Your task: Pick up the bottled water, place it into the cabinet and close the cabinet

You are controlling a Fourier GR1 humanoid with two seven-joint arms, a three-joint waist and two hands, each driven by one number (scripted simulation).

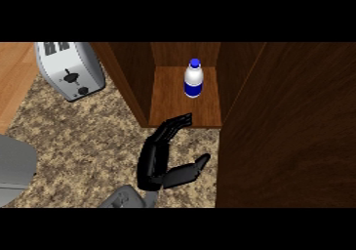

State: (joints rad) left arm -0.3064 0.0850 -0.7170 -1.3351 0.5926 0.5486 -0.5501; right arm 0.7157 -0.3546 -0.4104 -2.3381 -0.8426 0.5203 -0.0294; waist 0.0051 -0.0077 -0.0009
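Head view: bottled water [194, 79] stands upright inside the cabinet [186, 105], upper centre — placing looks done.
Hand: left hand [162, 163] below, fingers straight, holding nothing.
Left: cabinet door [292, 127] open — still to close.

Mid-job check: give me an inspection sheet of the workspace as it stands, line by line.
Surface: speckled stone counter, with a wooden top at the far left.
Job's things: water bottle stands upright inside the open cabinet, toward the back of its floor; the cabinet door is swung open at the right, not closed.
Clutter: toaster on the counter left of the cabinet; a grey object at the left edge, cannot tell what.
Hands: one hand open, fingers straight, tips at the cabinet's front edge, apart from the bottle; I take it for the left. Right hand not in view.
Cables: nothing seen.
Surroundings: nothing seen.
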